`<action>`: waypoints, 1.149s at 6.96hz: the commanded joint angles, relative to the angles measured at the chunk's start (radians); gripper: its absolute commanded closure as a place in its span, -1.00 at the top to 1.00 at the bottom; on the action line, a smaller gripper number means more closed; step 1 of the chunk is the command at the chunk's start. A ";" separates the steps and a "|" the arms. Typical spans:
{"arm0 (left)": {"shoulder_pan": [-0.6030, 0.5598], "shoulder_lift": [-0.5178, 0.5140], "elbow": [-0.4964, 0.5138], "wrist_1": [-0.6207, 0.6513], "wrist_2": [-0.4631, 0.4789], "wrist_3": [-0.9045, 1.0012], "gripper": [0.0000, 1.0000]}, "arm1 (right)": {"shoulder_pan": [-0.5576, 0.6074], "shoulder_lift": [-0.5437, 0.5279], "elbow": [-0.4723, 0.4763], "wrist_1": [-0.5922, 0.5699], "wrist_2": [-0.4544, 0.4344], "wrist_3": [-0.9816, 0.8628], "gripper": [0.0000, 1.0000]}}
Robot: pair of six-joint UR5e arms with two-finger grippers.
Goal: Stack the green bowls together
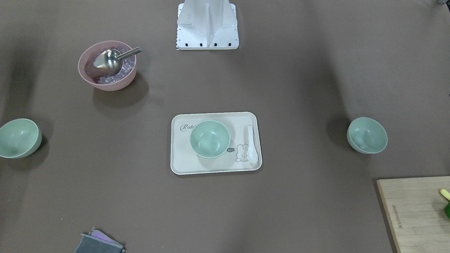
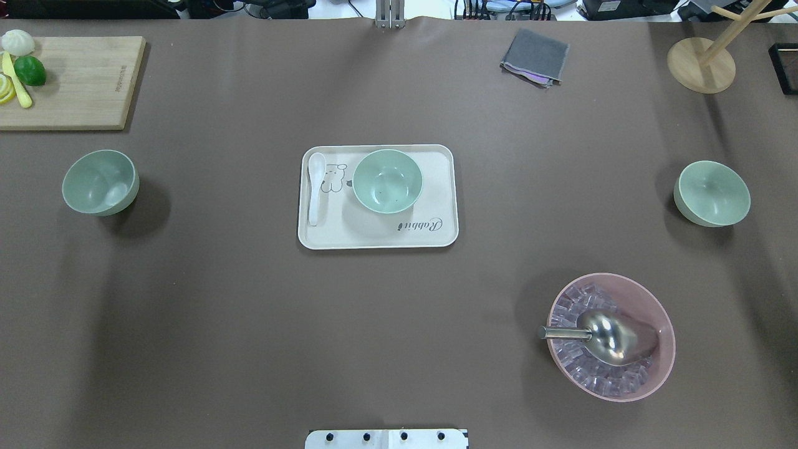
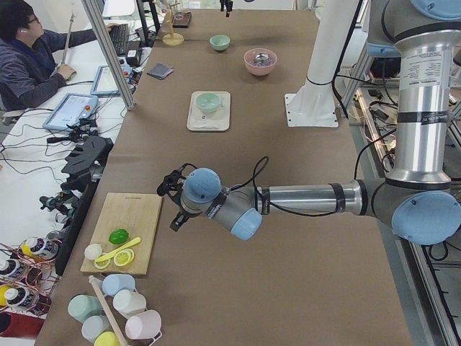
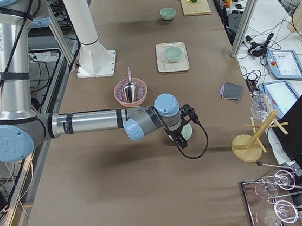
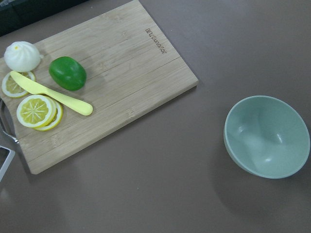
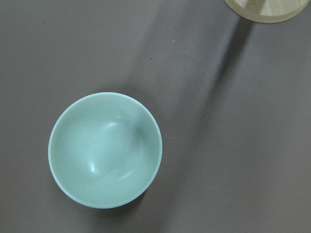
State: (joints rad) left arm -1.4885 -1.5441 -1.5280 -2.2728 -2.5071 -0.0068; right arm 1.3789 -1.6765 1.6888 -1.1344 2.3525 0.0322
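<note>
Three pale green bowls stand upright and apart on the brown table. One green bowl (image 2: pixel 387 181) sits on the cream tray (image 2: pixel 436 231) in the middle. The left green bowl (image 2: pixel 100 182) shows in the left wrist view (image 5: pixel 267 136). The right green bowl (image 2: pixel 712 193) shows in the right wrist view (image 6: pixel 105 149). My left gripper (image 3: pixel 176 218) hangs above the left bowl and hides it in the exterior left view. My right gripper (image 4: pixel 179 140) hangs above the right bowl (image 4: pixel 186 133). Both grippers are open.
A pink bowl (image 2: pixel 611 337) with ice cubes and a metal scoop (image 2: pixel 598 333) stands near the right front. A white spoon (image 2: pixel 315 187) lies on the tray. A cutting board (image 2: pixel 75 81) with fruit lies far left, a grey cloth (image 2: pixel 535 56) far middle, a wooden rack (image 2: pixel 701 62) far right.
</note>
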 commanded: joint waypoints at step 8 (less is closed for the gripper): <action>0.398 -0.168 0.109 -0.037 0.310 -0.491 0.33 | -0.118 0.003 0.035 0.012 -0.124 0.232 1.00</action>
State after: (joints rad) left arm -1.0931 -1.7168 -1.4270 -2.3076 -2.2079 -0.5506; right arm 1.2610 -1.6740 1.7241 -1.1236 2.2289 0.2638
